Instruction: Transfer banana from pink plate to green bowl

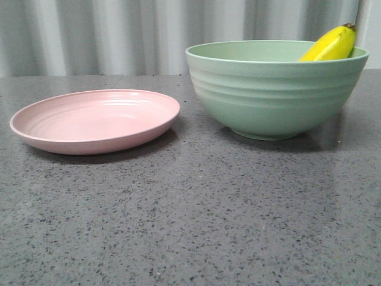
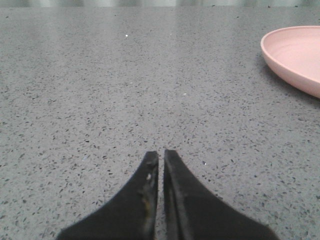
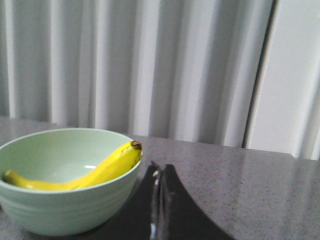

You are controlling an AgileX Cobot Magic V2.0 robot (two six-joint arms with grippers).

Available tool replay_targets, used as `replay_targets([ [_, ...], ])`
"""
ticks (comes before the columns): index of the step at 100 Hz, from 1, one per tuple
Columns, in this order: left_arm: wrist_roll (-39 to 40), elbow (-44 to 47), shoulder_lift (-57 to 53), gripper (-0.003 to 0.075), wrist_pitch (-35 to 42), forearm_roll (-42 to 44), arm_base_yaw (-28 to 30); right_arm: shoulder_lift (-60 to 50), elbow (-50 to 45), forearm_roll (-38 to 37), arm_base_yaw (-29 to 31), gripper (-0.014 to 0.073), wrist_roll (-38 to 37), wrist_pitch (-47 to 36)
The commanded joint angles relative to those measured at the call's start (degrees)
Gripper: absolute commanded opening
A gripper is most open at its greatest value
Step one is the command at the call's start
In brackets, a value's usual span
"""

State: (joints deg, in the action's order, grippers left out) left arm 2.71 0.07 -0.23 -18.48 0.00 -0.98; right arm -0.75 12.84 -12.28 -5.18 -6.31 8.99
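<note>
Yellow banana (image 3: pixel 80 172) seen lying in green bowl (image 1: pixel 277 89), tip propped on rim beside right tool (image 3: pixel 160 172); pink plate (image 1: pixel 95 122) bare; both tools pressed together, nothing held.

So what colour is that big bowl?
Pale mint green bowl with ribbed bands, clearest in the front view.

Only the finger ends show up tbh. Left gripper (image 2: pixel 161 156) has two matte black fingers, wide at the base and curving in to narrow tips, with some pale scuffing along the inner edges. Right gripper (image 3: pixel 161 170) looks the same: black, curved, tapered, edges a bit shiny.
</note>
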Motion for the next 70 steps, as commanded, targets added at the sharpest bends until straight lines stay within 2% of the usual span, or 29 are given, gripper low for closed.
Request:
replay_targets([
  [1,0.58,1.46,-1.84,-0.0019,2.19,-0.33,0.14,-0.44,-3.66,6.43,4.93,-0.0079,0.66,-15.2],
  [13,0.58,1.46,-1.84,-0.0019,2.19,-0.33,0.14,-0.44,-8.17,8.83,8.97,-0.0079,0.66,-15.97],
  [30,0.58,1.46,-1.84,-0.0019,2.19,-0.33,0.14,-0.44,-15.19,11.24,10.88,-0.0079,0.66,-15.3],
  [36,0.58,1.46,-1.84,-0.0019,2.19,-0.33,0.14,-0.59,-14.88,11.84,11.93,-0.0079,2.2,-6.33],
  [42,0.58,1.46,-1.84,-0.0019,2.19,-0.33,0.14,-0.82,-15.08,12.28,12.73,-0.0079,2.16,-2.6],
  [61,0.58,1.46,-1.84,-0.0019,2.19,-0.33,0.14,-0.82,-15.08,11.18,14.03,-0.008,1.91,7.69],
  [70,0.58,1.46,-1.84,-0.0018,2.19,-0.33,0.14,-0.92,-15.08,10.9,14.03,-0.0079,2.02,7.57],
])
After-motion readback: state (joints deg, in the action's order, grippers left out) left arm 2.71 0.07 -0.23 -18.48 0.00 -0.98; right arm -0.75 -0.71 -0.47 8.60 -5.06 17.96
